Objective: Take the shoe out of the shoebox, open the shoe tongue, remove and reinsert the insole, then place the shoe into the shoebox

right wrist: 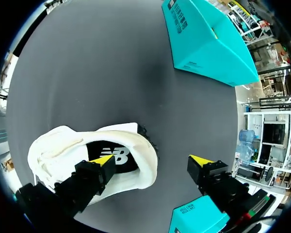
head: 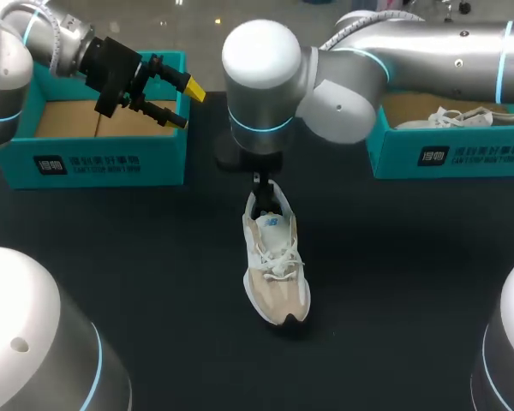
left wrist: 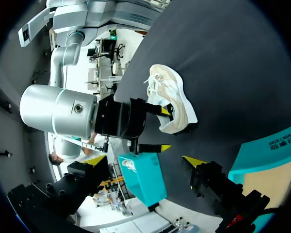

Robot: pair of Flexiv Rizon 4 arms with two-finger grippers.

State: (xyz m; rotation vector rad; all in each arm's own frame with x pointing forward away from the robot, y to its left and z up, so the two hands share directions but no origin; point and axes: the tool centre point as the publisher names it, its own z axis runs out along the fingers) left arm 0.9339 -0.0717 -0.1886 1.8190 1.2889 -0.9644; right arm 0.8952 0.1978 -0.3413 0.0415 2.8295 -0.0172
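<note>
A beige-and-white shoe (head: 275, 265) lies on the black table, toe toward the near edge. My right gripper (head: 265, 195) stands open at its heel. In the right wrist view one yellow-tipped finger (right wrist: 103, 160) is over the dark insole (right wrist: 117, 156) inside the shoe (right wrist: 63, 150), and the other finger is outside, behind the heel collar. Nothing is gripped. My left gripper (head: 184, 103) hangs open and empty above the front wall of the left teal shoebox (head: 103, 163), whose bare cardboard floor shows. The left wrist view shows the shoe (left wrist: 173, 99) and my right gripper (left wrist: 164, 128) beyond its own open fingers.
A second teal shoebox (head: 450, 158) at the back right holds another whitish shoe (head: 458, 118). My right arm's big elbow joint (head: 261, 77) hangs over the table's middle back. Black tabletop (head: 154, 257) lies bare around the shoe.
</note>
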